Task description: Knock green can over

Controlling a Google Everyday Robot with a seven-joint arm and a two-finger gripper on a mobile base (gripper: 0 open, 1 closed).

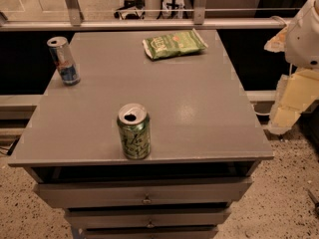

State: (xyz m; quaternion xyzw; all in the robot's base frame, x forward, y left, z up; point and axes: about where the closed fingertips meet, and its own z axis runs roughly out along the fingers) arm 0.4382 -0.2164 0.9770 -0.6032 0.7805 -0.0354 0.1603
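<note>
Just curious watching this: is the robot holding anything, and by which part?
Nothing seems held: the gripper hangs right of the table, away from the upright green can.

Can [133,131] before bag [174,44], hand [291,102] right

Robot lab: gripper [289,103] at right, grey drawer cabinet [144,190].

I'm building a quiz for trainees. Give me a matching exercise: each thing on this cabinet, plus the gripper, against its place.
1 green can
2 blue-and-silver can
3 green snack bag
4 gripper

A near left edge
B beside the cabinet, at right
C near front edge
D far side, right of centre

Pairs: 1-C, 2-A, 3-D, 4-B
</note>
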